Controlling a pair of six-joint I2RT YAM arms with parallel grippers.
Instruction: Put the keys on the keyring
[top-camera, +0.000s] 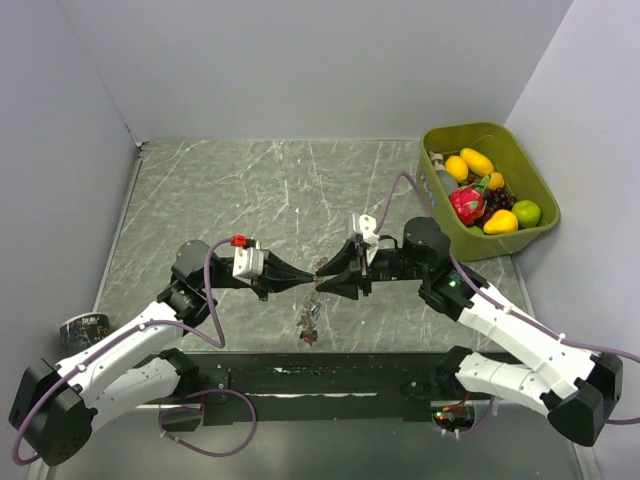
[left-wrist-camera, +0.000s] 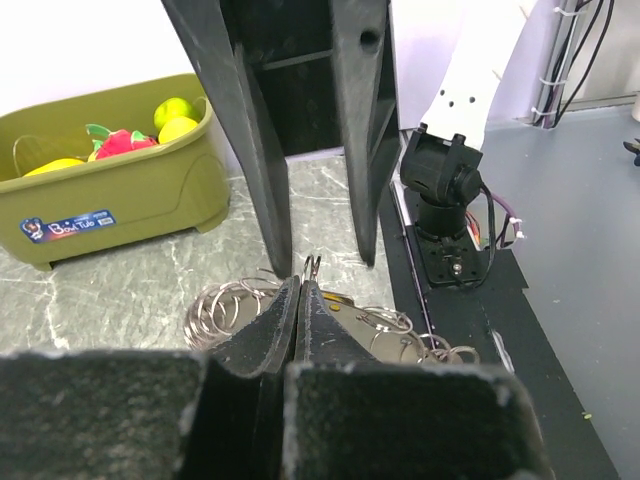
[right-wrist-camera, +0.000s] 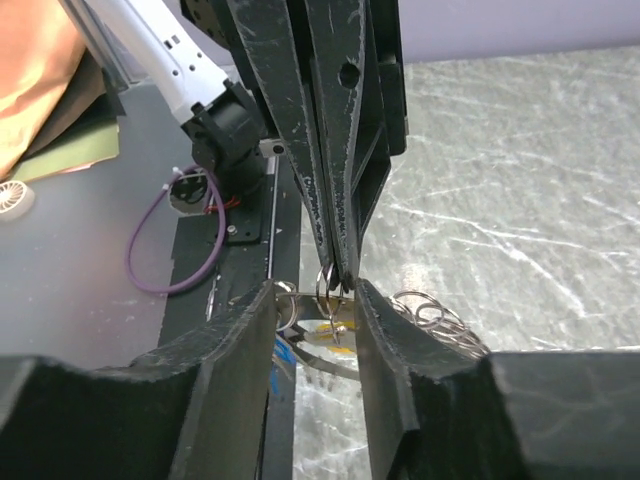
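Note:
My left gripper (top-camera: 312, 272) is shut on a small split ring (right-wrist-camera: 331, 285) whose loop sticks out past its tips (left-wrist-camera: 312, 266). A bunch hangs below it in the top view: keys (top-camera: 308, 322) with a yellow head (right-wrist-camera: 326, 329) and a blue one (right-wrist-camera: 285, 350), several loose wire rings (left-wrist-camera: 228, 305), and a grey curved band (right-wrist-camera: 325, 364) that may be the keyring. My right gripper (right-wrist-camera: 312, 305) is open; its jaws stand on either side of the left fingertips (right-wrist-camera: 338, 215) and the small ring. It meets the left gripper tip to tip (top-camera: 324, 278).
A green bin (top-camera: 520, 150) of toy fruit stands at the back right, also in the left wrist view (left-wrist-camera: 110, 205). A black strip (top-camera: 330, 375) runs along the near table edge. A roll of tape (top-camera: 82, 330) lies at the left. Grey walls close in the left and back.

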